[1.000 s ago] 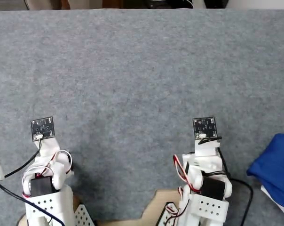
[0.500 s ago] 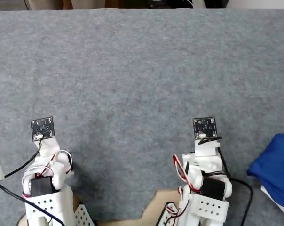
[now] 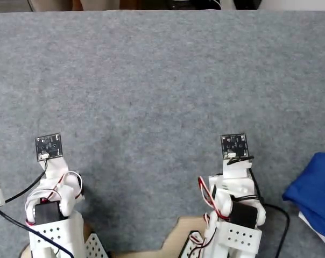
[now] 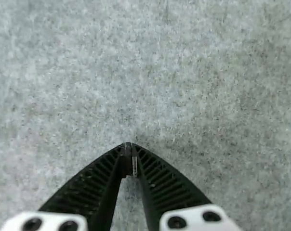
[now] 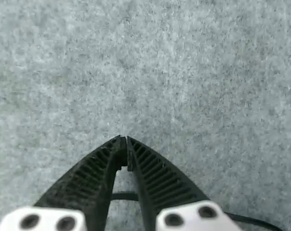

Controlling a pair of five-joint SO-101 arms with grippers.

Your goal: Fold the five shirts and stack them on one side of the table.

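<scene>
From above, a fuzzy grey felt surface (image 3: 162, 80) spreads wide. A soft blue cloth shirt (image 3: 315, 191) lies bunched at its right edge, near one of the two white arms (image 3: 235, 199). A bit of white cloth (image 3: 313, 224) pokes out just beside the shirt.

In the left wrist view, the left arm's black ribbed fingers (image 4: 99, 180) are pinched together, tips touching, over the grey felt.

In the right wrist view, the right arm's black ribbed fingers (image 5: 95, 178) are pinched together too. A thin black cable (image 5: 122, 196) runs under them.
</scene>
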